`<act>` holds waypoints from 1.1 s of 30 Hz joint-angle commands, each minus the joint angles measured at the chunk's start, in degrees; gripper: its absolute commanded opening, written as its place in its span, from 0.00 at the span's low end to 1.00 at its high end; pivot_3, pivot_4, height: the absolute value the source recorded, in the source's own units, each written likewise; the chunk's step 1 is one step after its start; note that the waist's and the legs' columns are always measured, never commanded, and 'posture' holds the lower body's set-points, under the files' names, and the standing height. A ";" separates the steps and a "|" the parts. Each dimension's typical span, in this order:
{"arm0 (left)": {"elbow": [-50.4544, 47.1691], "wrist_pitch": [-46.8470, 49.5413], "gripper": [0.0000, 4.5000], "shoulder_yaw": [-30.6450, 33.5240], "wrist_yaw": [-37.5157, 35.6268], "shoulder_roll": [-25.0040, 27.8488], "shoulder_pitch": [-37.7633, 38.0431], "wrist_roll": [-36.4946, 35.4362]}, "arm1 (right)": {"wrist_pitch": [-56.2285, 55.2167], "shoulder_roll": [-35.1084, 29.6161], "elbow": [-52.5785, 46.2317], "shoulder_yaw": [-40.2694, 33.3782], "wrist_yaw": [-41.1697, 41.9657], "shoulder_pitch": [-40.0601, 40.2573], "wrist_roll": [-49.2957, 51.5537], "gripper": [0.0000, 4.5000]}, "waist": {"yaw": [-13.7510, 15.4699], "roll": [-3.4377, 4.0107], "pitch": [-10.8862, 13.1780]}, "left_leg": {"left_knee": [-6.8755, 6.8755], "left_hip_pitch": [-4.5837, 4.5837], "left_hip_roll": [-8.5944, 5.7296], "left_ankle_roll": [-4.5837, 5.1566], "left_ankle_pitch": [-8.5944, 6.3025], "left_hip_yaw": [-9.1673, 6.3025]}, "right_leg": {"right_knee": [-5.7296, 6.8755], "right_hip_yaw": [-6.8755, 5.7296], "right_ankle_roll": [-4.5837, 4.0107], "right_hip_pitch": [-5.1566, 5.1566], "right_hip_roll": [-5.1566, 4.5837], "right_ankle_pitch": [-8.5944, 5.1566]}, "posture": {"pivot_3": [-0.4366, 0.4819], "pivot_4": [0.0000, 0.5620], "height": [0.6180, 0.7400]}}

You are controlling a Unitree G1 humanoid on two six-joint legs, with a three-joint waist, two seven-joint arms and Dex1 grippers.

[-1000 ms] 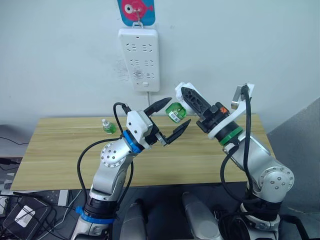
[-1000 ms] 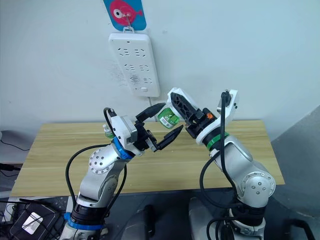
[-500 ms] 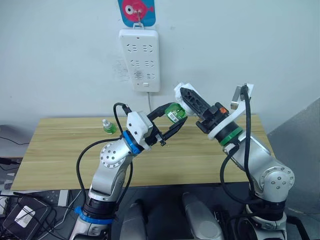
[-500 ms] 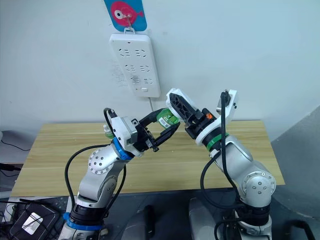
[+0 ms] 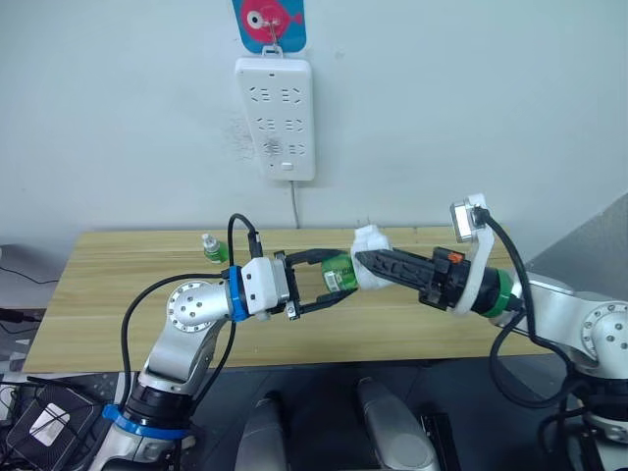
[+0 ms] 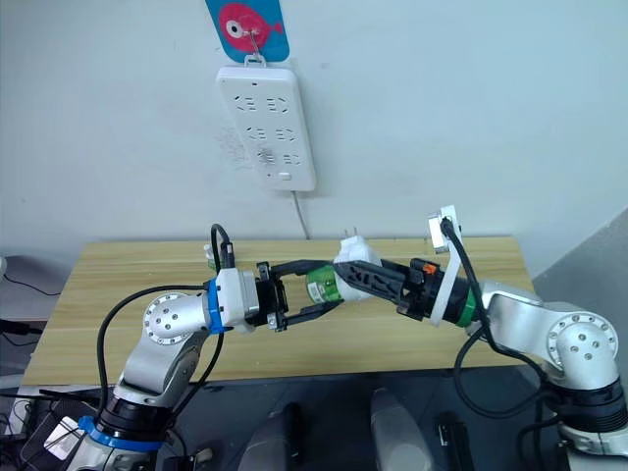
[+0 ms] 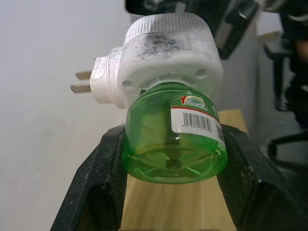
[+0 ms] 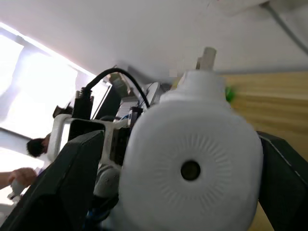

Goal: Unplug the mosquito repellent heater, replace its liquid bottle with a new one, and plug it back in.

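mosquito repellent heater (image 5: pixel 370 240) is off the power strip (image 5: pixel 276 119), held in the air over the wooden table (image 5: pixel 108 294), below and to the right of the strip. its two metal prongs (image 7: pixel 83 82) are bare and point up toward the wall. right gripper (image 5: pixel 365 265) clamps the white body, one black finger on each side; the round vent hole (image 8: pixel 190 170) faces that wrist camera. a green liquid bottle (image 7: pixel 174 137) with a barcode label is seated in the heater's underside. left gripper (image 5: pixel 324 280) has its two fingers (image 7: pixel 96 178) closed on the bottle's sides, touching it. the two grippers meet end to end over the table, left one on the bottle, right one on the heater. a second small green bottle (image 5: pixel 209 248) stands upright at the table's back edge, well left of the heater, below the strip. a red-and-blue fish hanger (image 5: pixel 268 20) sits above the strip.
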 commanded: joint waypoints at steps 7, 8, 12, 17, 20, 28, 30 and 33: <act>-0.45 -3.41 0.50 -0.01 -3.77 1.26 0.84 -1.54 | 3.68 -3.18 1.24 3.77 10.08 -0.38 4.51 1.00 | 0.44 0.00 0.00 | 0.03 0.00 0.00 0.00 0.00 0.01 | 0.00 0.02 0.04 0.00 0.00 -0.02 | 0.26 0.46 0.96; -0.50 -3.53 0.50 -0.03 -3.97 1.27 0.95 -1.57 | 3.77 -3.33 1.25 4.11 10.37 -0.34 4.51 1.00 | 0.49 0.00 0.00 | 0.03 0.00 0.00 0.00 0.00 0.01 | 0.00 0.02 0.04 0.00 0.00 -0.02 | 0.26 0.46 0.96; -0.53 -3.60 0.50 -0.23 -4.47 1.39 1.09 -1.80 | 4.25 -4.09 1.17 5.35 11.26 -0.29 4.51 1.00 | 0.69 0.00 0.00 | 0.04 0.00 0.00 0.00 0.00 0.01 | 0.00 0.02 0.05 0.00 0.00 -0.03 | 0.26 0.46 0.96; -0.38 -3.70 0.50 -0.83 -5.93 1.78 0.76 -2.08 | 4.32 -4.66 0.75 6.76 11.64 -0.78 4.51 0.96 | 1.20 0.00 0.00 | 0.04 0.00 0.00 0.00 0.00 0.02 | 0.00 0.02 0.06 0.00 0.00 -0.03 | 0.26 0.46 0.96; -0.46 -3.26 0.50 -1.02 -6.73 2.13 0.64 -2.44 | 4.14 -4.73 0.93 7.18 11.78 -1.14 4.50 0.80 | 1.56 0.00 0.00 | 0.04 0.00 0.00 0.00 0.00 0.02 | 0.00 0.02 0.06 -0.01 0.00 -0.03 | 0.25 0.47 0.96; -4.50 15.72 0.50 -3.05 -10.73 9.42 -2.06 -9.49 | 4.62 -5.88 0.46 7.57 13.13 -0.62 4.41 0.71 | 1.68 0.00 0.01 | 0.05 0.00 0.01 0.00 0.00 0.01 | 0.00 0.02 0.06 -0.01 0.01 -0.04 | 0.26 0.48 0.96; -5.87 39.93 0.50 -2.74 -8.66 14.71 -5.91 -23.02 | 5.01 -6.14 -0.22 7.60 13.71 -0.26 4.12 0.70 | 1.64 0.00 0.02 | 0.05 0.00 0.02 0.00 0.00 -0.01 | 0.01 0.01 0.07 0.00 0.01 -0.04 | 0.26 0.48 0.96; -4.94 55.23 0.50 -1.74 -7.87 17.48 -9.99 -32.39 | 4.86 -6.09 -1.00 7.84 13.94 0.09 3.89 0.69 | 1.62 0.02 0.03 | 0.05 -0.01 0.03 0.01 0.00 -0.06 | 0.03 -0.03 0.10 -0.01 0.03 -0.07 | 0.26 0.48 0.96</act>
